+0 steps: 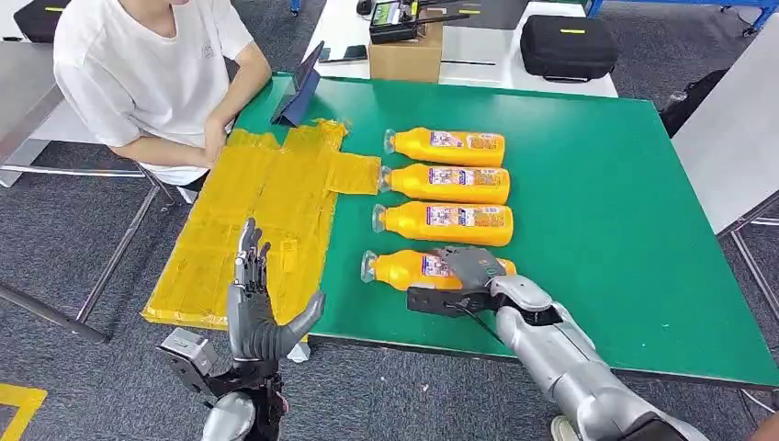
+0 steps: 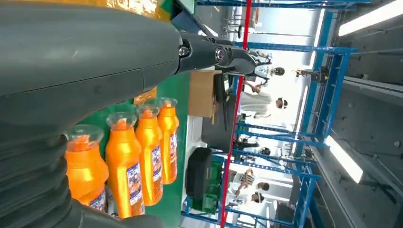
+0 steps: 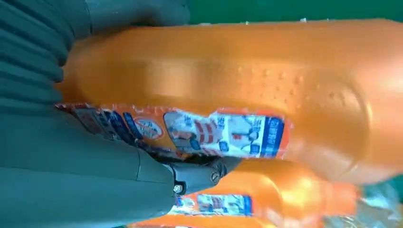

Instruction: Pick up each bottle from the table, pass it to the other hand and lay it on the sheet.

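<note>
From the head view I see four orange bottles lying on their sides in a column on the green table (image 1: 625, 184), caps pointing toward the yellow sheet (image 1: 266, 211) spread over the table's left edge. My right hand (image 1: 464, 276) is down on the nearest bottle (image 1: 400, 268), its fingers draped over the labelled body near the base while the neck and clear cap stick out toward the sheet. In the right wrist view that bottle (image 3: 247, 90) lies right against the hand, with a jointed grey finger (image 3: 119, 187) under its label, between it and the next bottle (image 3: 266, 190); the grasp looks closed around it, and the bottle is still resting on the table. My left hand (image 1: 255, 308) is raised at the near edge of the sheet, fingers straight and spread, thumb out to the side, holding nothing. The left wrist view shows the four bottles side by side past the hand. A person in a white shirt (image 1: 147, 69) sits at the far corner beside the sheet, forearms resting by its edge.
</note>
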Controlling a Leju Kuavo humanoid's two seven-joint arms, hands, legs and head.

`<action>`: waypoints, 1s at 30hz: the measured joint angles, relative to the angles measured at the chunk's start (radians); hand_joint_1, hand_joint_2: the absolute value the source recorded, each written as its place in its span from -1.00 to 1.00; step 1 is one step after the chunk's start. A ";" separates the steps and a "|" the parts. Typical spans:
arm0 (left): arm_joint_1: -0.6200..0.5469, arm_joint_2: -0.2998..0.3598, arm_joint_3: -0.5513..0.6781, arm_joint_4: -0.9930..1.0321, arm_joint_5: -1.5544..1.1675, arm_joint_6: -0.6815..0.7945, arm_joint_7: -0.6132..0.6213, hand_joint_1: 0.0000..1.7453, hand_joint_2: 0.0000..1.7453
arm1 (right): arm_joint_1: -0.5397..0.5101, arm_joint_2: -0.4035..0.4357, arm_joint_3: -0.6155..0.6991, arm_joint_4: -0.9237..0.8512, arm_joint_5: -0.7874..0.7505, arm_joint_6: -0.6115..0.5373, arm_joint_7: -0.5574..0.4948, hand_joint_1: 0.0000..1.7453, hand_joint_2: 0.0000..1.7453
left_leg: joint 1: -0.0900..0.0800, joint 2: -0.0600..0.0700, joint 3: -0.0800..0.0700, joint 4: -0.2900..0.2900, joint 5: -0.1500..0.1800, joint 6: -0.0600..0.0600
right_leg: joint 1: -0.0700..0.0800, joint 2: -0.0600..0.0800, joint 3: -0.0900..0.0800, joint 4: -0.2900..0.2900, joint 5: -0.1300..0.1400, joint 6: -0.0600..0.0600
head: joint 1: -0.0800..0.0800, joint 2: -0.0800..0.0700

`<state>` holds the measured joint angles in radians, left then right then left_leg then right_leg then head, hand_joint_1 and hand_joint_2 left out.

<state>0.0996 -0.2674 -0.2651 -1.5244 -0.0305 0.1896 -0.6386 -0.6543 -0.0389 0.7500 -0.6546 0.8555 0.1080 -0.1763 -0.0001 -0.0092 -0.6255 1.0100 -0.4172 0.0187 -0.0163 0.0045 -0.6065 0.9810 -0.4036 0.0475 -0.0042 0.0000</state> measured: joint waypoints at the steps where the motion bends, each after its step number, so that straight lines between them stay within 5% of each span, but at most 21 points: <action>1: 0.000 0.000 0.000 0.000 0.000 0.000 0.000 -1.00 1.00 | 0.000 0.000 0.000 0.000 0.000 0.000 0.000 1.00 1.00 | 0.000 0.000 0.000 0.000 0.000 0.000 | 0.000 0.000 0.000 0.000 0.000 0.000 | 0.000 0.000; 14: -0.064 0.018 0.054 0.024 -0.037 0.106 -0.009 -1.00 1.00 | 0.001 -0.083 0.049 -0.025 -0.193 0.039 -0.042 1.00 1.00 | 0.000 -0.004 0.009 0.000 -0.001 0.000 | 0.000 -0.001 0.010 -0.001 -0.001 0.000 | 0.001 0.000; 20: -0.058 0.020 0.094 0.020 0.036 0.029 0.115 -1.00 1.00 | 0.196 -0.078 -0.065 -0.235 -0.325 -0.199 -0.117 1.00 1.00 | 0.000 -0.004 0.008 0.000 -0.002 0.001 | 0.000 -0.001 0.010 -0.001 -0.001 0.000 | 0.001 0.000; 24: -0.052 0.020 0.061 0.090 0.016 -0.069 0.199 -1.00 1.00 | 0.322 -0.034 -0.172 -0.417 -0.322 -0.238 -0.195 1.00 1.00 | 0.000 -0.004 0.004 0.000 -0.003 0.000 | 0.000 -0.001 0.006 0.000 -0.001 0.000 | 0.000 0.000; 30: -0.048 0.021 0.026 0.167 0.006 -0.088 0.202 -1.00 1.00 | 0.369 0.000 -0.253 -0.547 -0.319 -0.245 -0.219 1.00 1.00 | 0.000 -0.002 0.002 0.000 -0.003 0.000 | 0.000 0.000 0.003 0.000 -0.001 0.000 | 0.000 0.000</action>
<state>0.0518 -0.2461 -0.2388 -1.3573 -0.0248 0.1015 -0.4364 -0.2852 -0.0393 0.4967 -1.2012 0.5367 -0.1373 -0.3948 0.0000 -0.0110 -0.6232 1.0100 -0.4198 0.0189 -0.0163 0.0040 -0.6030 0.9806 -0.4049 0.0475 -0.0038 0.0000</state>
